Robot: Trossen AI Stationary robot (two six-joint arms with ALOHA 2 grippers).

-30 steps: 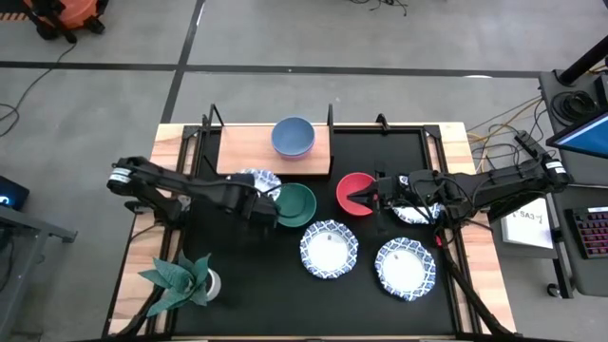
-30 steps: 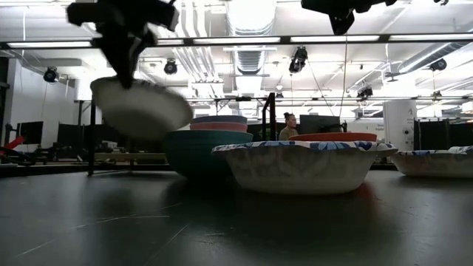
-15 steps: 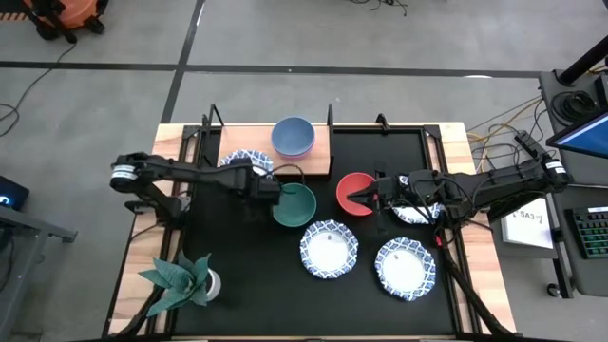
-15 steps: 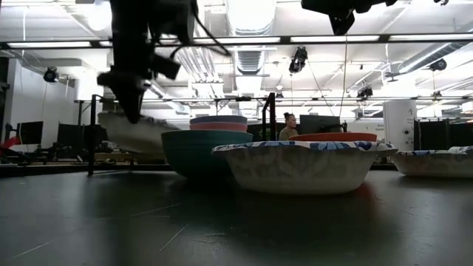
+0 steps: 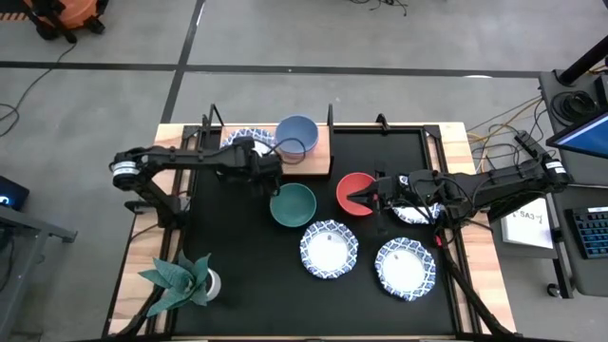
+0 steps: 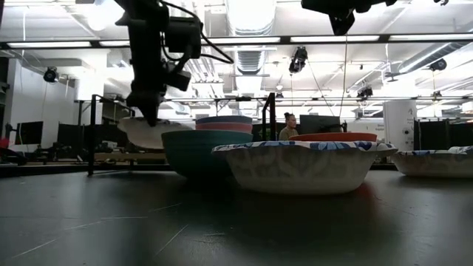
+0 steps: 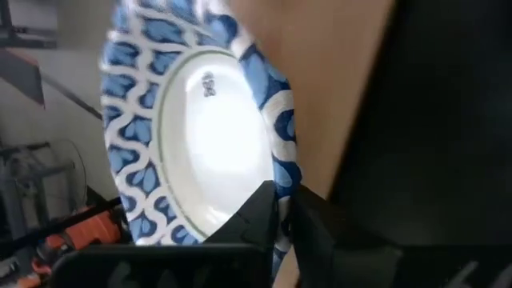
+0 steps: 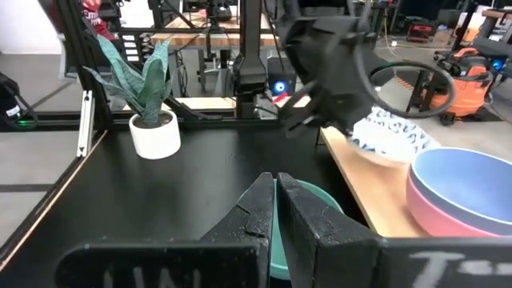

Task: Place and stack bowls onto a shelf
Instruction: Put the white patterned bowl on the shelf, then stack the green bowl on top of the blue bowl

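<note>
My left gripper (image 5: 261, 155) is shut on a white bowl with a blue-patterned rim (image 5: 247, 140), held over the left part of the wooden shelf (image 5: 315, 166). A blue bowl (image 5: 296, 134) sits stacked in a pink bowl on the shelf's right part. A green bowl (image 5: 292, 204) and a red bowl (image 5: 353, 188) rest on the black mat. Two patterned bowls (image 5: 329, 249) (image 5: 406, 268) rest nearer the front, and a third (image 5: 418, 213) lies partly under my right arm. My right gripper (image 5: 358, 198) is shut and empty, high above the red bowl. My left gripper pinches the patterned bowl's rim (image 7: 282, 180) between its two fingers, one finger inside the bowl and one outside. The fingers come from above, pointing down (image 6: 151, 111). The bowl hangs slightly tilted, low over the shelf board; I cannot tell whether it touches the board.
A potted green plant (image 5: 180, 277) stands at the mat's near left corner. Thin black posts (image 5: 330, 116) rise at the shelf's far edge. The black mat (image 5: 237, 285) covers most of the table.
My left gripper has carried the patterned bowl toward the table's far edge, from above the mat beside the green bowl to over the shelf's left part, and has lowered it.
</note>
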